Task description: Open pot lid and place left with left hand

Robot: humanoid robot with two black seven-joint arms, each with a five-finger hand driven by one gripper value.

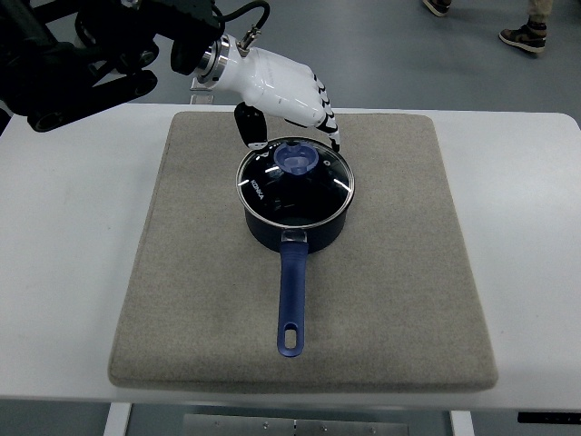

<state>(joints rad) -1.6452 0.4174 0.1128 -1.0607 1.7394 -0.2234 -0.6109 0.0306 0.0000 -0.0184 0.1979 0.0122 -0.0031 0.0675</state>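
Observation:
A dark blue saucepan (295,227) stands in the middle of a grey mat (182,300), its long handle (290,300) pointing toward the near edge. A glass lid (272,195) with a blue knob (297,159) sits closed on it. My left hand (289,127), white with black finger joints, comes in from the upper left and hovers just behind the lid's far rim. Its fingers are spread and hang down, the thumb at the lid's left rim, the other fingers at the right of the knob. They hold nothing.
The mat lies on a white table (64,245), with bare mat on both sides of the pan. The left arm's black housing (82,54) fills the upper left. A person's shoes (524,36) show on the floor at the top right.

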